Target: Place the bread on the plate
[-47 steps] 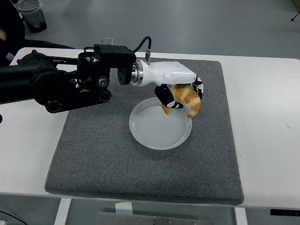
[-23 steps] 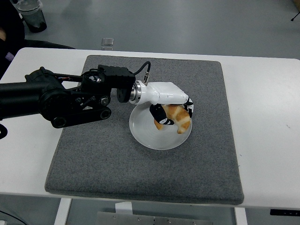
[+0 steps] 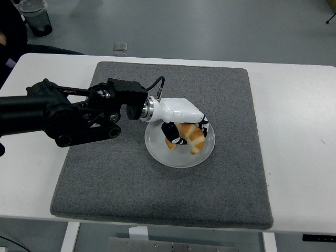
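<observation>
A golden croissant (image 3: 190,137) lies low over the white plate (image 3: 160,153) in the middle of the grey mat, held in my left hand (image 3: 185,127). The white hand's fingers curl around the bread, thumb on its near-left side and the other fingers over its far-right side. Whether the bread touches the plate I cannot tell. My black left arm (image 3: 63,113) reaches in from the left edge. The right arm is out of view.
The grey mat (image 3: 105,178) covers most of the white table (image 3: 299,157). A small clear object (image 3: 120,48) sits at the table's far edge. A dark container (image 3: 35,18) stands on the floor at the top left.
My left hand has come down and toward the near left with the croissant, from above the plate's far-right rim to low over the plate's middle. The arm has drawn back leftward.
</observation>
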